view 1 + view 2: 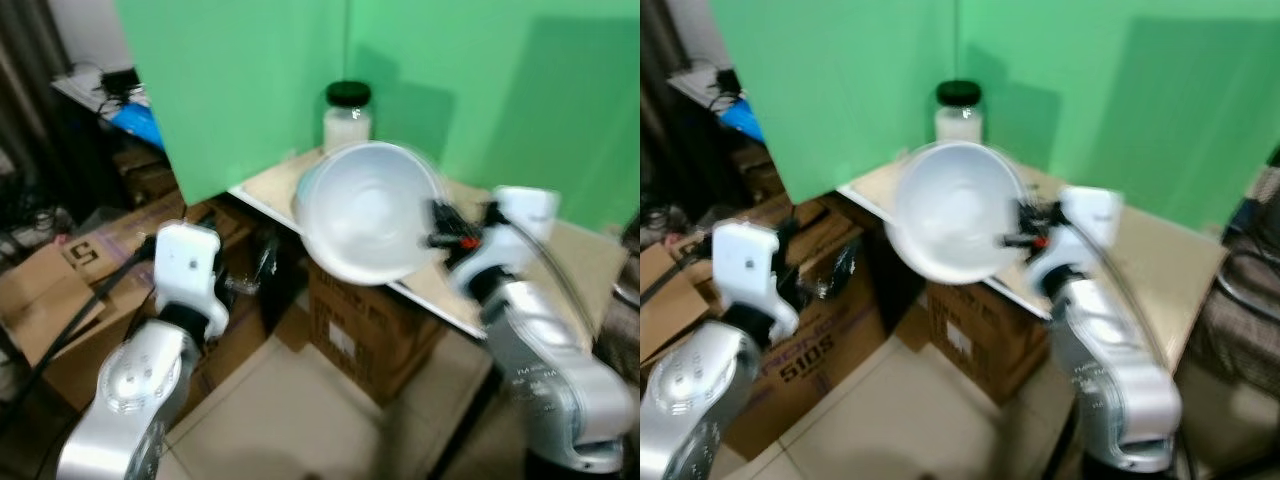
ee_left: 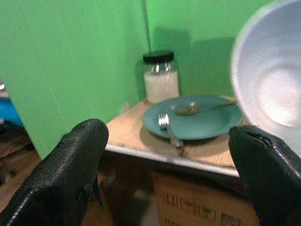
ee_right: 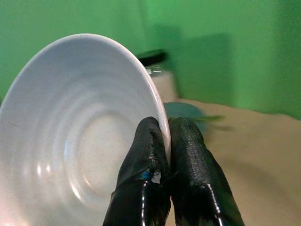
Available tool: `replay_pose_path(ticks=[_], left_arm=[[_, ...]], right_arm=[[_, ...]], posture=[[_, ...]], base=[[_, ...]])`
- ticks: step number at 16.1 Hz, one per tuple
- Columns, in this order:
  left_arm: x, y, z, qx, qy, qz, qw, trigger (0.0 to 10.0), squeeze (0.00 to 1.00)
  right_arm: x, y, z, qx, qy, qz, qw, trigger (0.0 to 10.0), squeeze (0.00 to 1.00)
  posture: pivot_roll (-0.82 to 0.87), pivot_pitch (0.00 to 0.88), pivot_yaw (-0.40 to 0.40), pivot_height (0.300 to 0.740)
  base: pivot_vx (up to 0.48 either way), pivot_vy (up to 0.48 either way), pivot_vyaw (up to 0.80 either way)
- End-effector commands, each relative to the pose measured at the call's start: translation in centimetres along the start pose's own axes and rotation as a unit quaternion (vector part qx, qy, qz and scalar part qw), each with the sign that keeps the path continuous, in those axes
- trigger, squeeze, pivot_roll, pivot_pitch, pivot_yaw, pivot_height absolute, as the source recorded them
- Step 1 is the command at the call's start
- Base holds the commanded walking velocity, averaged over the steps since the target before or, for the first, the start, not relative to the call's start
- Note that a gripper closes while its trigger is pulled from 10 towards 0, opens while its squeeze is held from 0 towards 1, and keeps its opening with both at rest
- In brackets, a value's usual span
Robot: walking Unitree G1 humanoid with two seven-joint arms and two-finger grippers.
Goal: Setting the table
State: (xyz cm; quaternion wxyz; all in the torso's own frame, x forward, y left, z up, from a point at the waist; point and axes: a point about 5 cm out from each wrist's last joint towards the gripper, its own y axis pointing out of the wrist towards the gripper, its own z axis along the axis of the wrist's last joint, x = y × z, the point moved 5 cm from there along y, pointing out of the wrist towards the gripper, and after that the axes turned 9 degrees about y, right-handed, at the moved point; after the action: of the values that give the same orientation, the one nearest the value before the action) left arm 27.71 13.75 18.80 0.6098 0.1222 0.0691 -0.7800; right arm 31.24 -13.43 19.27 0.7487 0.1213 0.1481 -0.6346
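Bowl (image 1: 368,212), white and tilted on its side, is held in the air by the right gripper (image 3: 165,141), whose two fingers are pressed together on the rim, one inside and one outside. In the head view the bowl hangs at the centre, over the near edge of the table (image 1: 585,262), with its hollow side facing toward the robot. The right arm (image 1: 545,355) reaches up to it from 4 o'clock.

Behind the bowl, on the table, lies a teal plate (image 2: 202,121). A fork (image 2: 168,128) rests over the plate's near rim, and a spoon (image 2: 195,108) lies inside the plate. At 12 o'clock from the bowl in the head view stands a jar (image 1: 347,115) with a black lid and white contents, near the corner of the green screen (image 1: 250,70).

The left gripper (image 2: 169,176) is held low at 8 o'clock from the bowl, before the table edge, with its fingers wide apart and nothing between them. Its wrist view looks at the plate and the jar.

Under the table stand cardboard boxes (image 1: 365,335). More boxes lie at 9 o'clock on the floor (image 1: 330,420). The head views are somewhat blurred.
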Motion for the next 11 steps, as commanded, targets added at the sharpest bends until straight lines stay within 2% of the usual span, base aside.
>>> replay_pose_path(ticks=[1,11], left_arm=[[-0.2,0.1,-0.5,-0.012,0.003,0.003,1.0,10.0,0.0],[-0.4,-0.1,-0.9,-0.024,0.0,0.018,1.0,10.0,0.0]], right_arm=[[-0.9,0.1,1.1,0.024,0.0,0.016,1.0,10.0,0.0],[0.5,0.0,0.8,0.016,-0.004,-0.016,1.0,10.0,0.0]], posture=[[-0.08,0.0,-0.009,0.74],[-0.07,0.006,-0.021,0.74]], base=[[0.0,0.0,-0.8],[0.0,0.0,-0.8]])
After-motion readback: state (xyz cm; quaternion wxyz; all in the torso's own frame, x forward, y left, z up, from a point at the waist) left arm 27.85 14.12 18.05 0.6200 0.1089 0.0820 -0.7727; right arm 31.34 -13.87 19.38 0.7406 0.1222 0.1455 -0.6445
